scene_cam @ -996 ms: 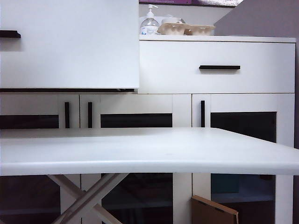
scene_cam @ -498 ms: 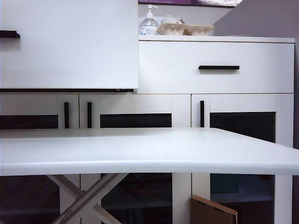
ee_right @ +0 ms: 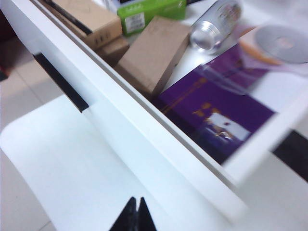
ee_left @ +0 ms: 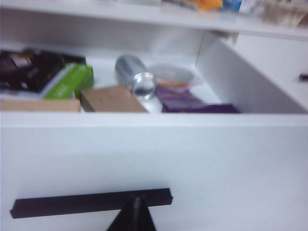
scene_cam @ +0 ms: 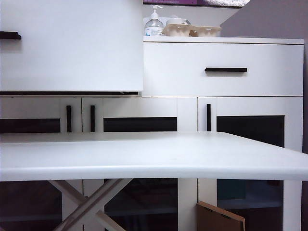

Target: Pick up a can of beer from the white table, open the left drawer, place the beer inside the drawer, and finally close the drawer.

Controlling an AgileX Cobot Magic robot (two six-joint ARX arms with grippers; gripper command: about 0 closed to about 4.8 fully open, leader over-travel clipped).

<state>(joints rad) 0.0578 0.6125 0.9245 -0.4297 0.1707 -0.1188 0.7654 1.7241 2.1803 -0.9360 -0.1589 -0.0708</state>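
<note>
the can of beer (ee_left: 134, 82) lay on its side inside the left drawer (ee_left: 154, 159), among a green box (ee_left: 67, 83), a brown cardboard box (ee_left: 111, 99) and a purple packet (ee_left: 192, 102), with a round lidded tub (ee_left: 171, 75) just to its right. the drawer stood pulled out, so the placing looked done and only the closing remained.

the left gripper (ee_left: 136, 214) sat directly in front of the drawer face, its dark fingertips pressed together with nothing between them, just below the black bar handle (ee_left: 91, 202). the right gripper (ee_right: 134, 214) hung above the white table (ee_right: 72, 159), outside the drawer front, also clenched and empty. neither arm showed in the exterior view, where the open drawer front (scene_cam: 72, 45) filled the upper left and stood forward of the right drawer (scene_cam: 224, 70).

to close it well, the left gripper would likely do best to push with its closed tips flat against the front, near the handle rather than at a corner, so the drawer ran straight on its runners and did not jam. a slow, even push seemed wise, since the can lay loose and could roll against its neighbours. the right gripper seemed best kept clear of the drawer's path and its top edge. the push should likely carry on until the front sat flush with the right drawer.
</note>
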